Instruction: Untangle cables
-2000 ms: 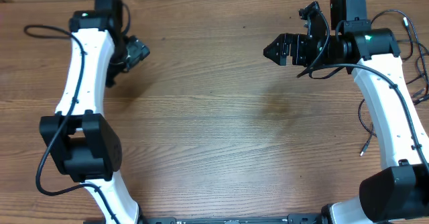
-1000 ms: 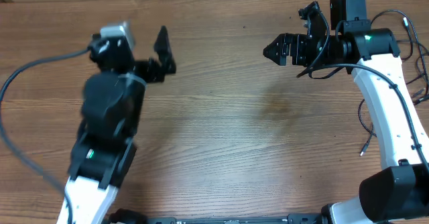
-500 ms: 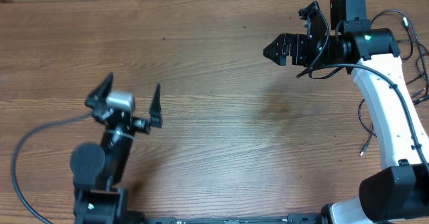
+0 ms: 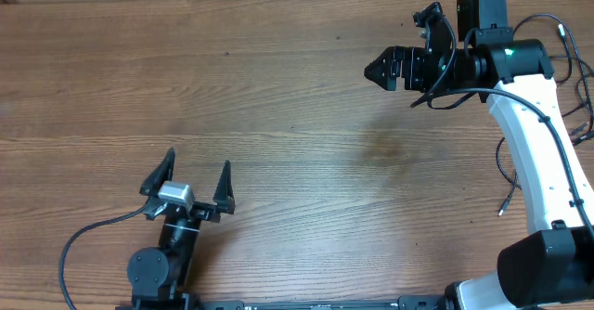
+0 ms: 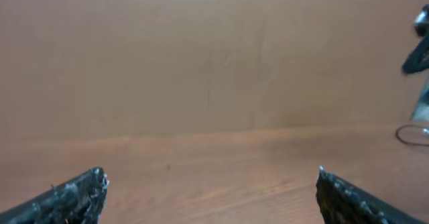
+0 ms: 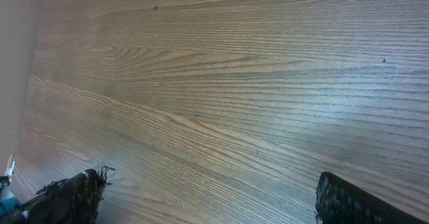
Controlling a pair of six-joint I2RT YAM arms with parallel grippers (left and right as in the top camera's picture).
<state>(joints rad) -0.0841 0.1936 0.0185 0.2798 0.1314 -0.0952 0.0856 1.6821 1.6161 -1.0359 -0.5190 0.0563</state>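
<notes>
Thin black cables lie at the table's far right edge, partly hidden by the white right arm. One cord ends in a small plug tip point(image 4: 501, 211); another tip point(image 4: 561, 30) shows near the back right. My right gripper point(image 4: 375, 70) hovers at the back right, pointing left, well left of the cords. In its wrist view the right gripper point(image 6: 209, 180) is open over bare wood. My left gripper point(image 4: 192, 178) is at the front left, open and empty. The left wrist view shows the left gripper point(image 5: 210, 175) with fingertips wide apart.
The wooden table point(image 4: 297, 161) fills the overhead view. A thick black wire point(image 4: 88, 236) fixed to the left arm curls at the front left. At the right edge of the left wrist view is a blurred thin loop point(image 5: 410, 135).
The left arm has swung from the back left down to the front left edge, its gripper staying open. The right arm and the cords have not moved.
</notes>
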